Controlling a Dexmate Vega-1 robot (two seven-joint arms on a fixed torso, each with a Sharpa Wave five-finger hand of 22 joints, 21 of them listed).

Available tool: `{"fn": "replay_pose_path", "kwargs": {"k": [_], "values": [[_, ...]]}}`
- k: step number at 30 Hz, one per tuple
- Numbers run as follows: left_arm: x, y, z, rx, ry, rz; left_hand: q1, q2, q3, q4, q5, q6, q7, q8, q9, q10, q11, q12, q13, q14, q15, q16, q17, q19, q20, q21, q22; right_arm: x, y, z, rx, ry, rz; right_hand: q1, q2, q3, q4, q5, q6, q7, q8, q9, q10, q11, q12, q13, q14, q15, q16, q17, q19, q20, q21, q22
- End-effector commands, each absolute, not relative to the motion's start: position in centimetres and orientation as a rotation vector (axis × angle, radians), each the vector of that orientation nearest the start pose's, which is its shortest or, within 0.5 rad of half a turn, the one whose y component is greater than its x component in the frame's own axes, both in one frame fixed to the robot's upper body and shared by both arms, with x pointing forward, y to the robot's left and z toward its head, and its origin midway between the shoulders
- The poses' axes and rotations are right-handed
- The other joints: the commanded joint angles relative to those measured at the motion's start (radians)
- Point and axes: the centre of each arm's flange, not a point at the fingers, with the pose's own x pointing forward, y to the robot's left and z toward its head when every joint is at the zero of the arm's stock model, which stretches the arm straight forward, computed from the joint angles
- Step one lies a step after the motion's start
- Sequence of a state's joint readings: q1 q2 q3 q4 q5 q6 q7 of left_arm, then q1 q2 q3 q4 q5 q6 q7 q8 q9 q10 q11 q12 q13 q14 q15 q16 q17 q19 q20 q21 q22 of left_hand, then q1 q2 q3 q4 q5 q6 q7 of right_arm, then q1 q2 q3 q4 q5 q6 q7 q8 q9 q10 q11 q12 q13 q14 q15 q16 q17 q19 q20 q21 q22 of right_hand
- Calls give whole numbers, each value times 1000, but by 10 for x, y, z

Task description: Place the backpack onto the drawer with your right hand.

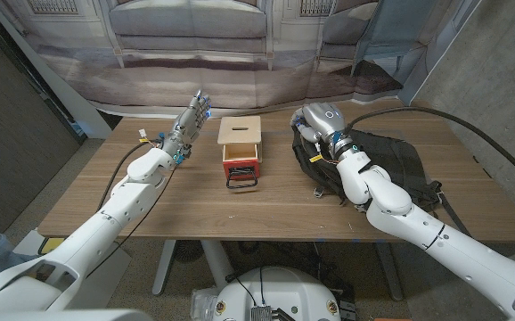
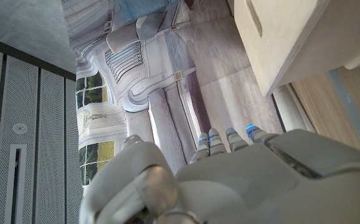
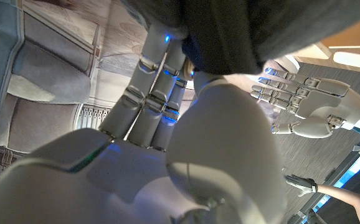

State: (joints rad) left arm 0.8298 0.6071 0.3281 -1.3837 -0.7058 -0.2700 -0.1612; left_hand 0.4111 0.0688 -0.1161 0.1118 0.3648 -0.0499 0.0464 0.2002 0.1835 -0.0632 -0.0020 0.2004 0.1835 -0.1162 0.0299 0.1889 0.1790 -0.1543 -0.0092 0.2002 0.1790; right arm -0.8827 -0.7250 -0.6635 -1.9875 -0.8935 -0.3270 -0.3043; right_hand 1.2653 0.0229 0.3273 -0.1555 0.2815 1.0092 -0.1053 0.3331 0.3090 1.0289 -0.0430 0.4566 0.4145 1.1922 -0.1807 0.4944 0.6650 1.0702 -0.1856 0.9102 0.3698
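Two robot arms over a wooden table, with a small drawer unit between them and a black backpack on the right.

The right robot hand sits at the backpack's far-left end; its fingers reach onto the dark fabric, though whether they grip it cannot be told. The backpack lies on the table, just right of the drawer (pale wood, red front, black handle). The left robot hand is raised left of the drawer, fingers spread, holding nothing.
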Motion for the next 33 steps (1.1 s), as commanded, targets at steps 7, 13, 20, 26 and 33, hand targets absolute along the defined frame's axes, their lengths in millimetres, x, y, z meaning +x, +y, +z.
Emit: {"fn": "replay_pose_path", "kwargs": {"k": [7,13,20,26,33], "values": [[624,310,26,38,-667,-312,4,8,-7,1,-3,0,3,-2,4,3,-1,3,4,0,3,0,5,-7,6,2,4,513,-150,51,-1418,-1047,-275,77,86,8,5,2,-4,-15,7,12,76,-91,0,120,31,-47,-9,11,-18,-45,12,4],[624,308,26,38,-667,-315,4,9,-8,0,-3,0,3,-2,4,3,0,3,4,0,4,0,5,-7,7,2,4,509,-154,56,-1416,-1052,-284,76,88,10,5,-1,-6,-17,8,15,73,-91,-2,129,29,-47,-11,16,-25,-45,16,4],[620,310,28,41,-676,-306,5,9,-9,0,-3,1,3,-2,4,1,0,2,4,0,3,0,5,-7,8,2,4,503,-158,67,-1422,-1063,-306,77,91,13,4,-4,-6,-18,8,17,73,-94,-3,138,29,-47,-11,22,-30,-45,22,5],[616,313,29,45,-679,-304,5,10,-10,0,-3,0,3,-3,4,4,2,3,4,-1,3,0,5,-8,8,2,4,496,-160,76,-1417,-1074,-316,77,91,15,3,-7,-6,-18,8,17,74,-92,-3,146,29,-47,-11,27,-33,-45,26,5],[610,316,32,50,-692,-296,6,11,-12,0,-3,1,4,-2,4,2,1,2,4,-1,3,0,5,-8,7,2,5,491,-162,83,-1418,-1081,-329,77,91,17,2,-9,-7,-19,8,18,72,-92,-4,153,29,-47,-12,32,-36,-45,31,6]]}}
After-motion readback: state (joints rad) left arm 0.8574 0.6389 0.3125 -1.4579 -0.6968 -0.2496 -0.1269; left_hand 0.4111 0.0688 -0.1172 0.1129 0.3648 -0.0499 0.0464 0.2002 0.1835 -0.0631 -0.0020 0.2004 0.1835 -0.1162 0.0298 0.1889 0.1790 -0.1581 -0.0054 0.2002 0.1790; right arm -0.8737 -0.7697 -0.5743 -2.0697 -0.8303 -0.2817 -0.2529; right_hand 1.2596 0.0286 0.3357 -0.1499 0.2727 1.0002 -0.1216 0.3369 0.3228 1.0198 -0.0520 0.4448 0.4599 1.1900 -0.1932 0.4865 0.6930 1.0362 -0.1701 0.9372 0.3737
